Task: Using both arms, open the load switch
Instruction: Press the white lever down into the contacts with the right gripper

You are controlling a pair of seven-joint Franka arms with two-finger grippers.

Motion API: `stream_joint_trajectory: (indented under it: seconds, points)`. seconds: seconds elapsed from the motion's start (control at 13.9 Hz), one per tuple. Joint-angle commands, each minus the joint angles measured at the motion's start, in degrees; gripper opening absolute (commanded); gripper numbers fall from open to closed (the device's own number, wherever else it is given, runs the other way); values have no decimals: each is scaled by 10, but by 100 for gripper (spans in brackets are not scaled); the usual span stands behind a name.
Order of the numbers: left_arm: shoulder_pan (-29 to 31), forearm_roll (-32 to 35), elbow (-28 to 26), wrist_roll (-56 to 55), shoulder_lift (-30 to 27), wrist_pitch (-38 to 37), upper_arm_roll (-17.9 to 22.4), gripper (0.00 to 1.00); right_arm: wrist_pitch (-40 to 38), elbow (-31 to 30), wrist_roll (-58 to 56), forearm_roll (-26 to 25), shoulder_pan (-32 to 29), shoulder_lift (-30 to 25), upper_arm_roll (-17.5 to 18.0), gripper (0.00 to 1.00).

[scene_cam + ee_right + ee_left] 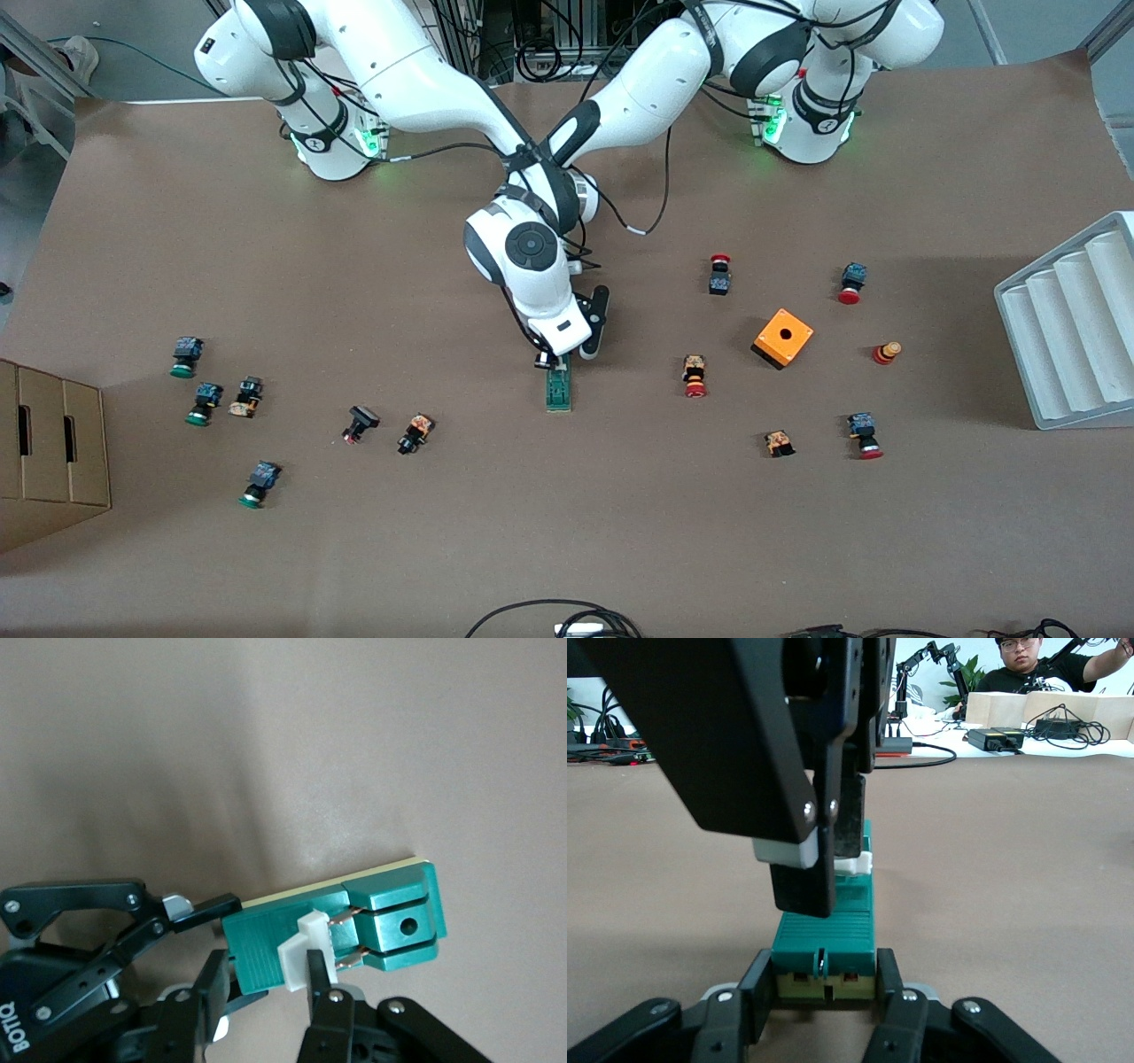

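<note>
The load switch [558,392] lies flat on the brown table, near its middle, and shows as a narrow green block [828,939] [390,912]. My left gripper [824,981] lies low on the table and is shut on the switch's end that is farther from the front camera. It is mostly hidden under the right arm's hand in the front view. My right gripper [554,359] [264,974] comes down from above and is shut on the white sliding piece [301,952] [855,864]. Two metal prongs show between that piece and the green end block.
Green-capped push-buttons [184,357] lie toward the right arm's end and red-capped ones [695,377] toward the left arm's end. An orange box [782,338] and a white ribbed rack [1072,328] stand there too. A cardboard box [49,452] sits at the right arm's end.
</note>
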Motion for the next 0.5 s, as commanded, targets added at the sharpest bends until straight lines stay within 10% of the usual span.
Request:
stream_joint_trajectory:
  seconds: [0.0,0.43]
  points:
    - [4,2,14,-7,24,15,6,52,12,-13,5,8,8,4,-4,43]
    - [4,2,14,-7,24,15,6,52,18,-13,6,9,9,8,-4,43]
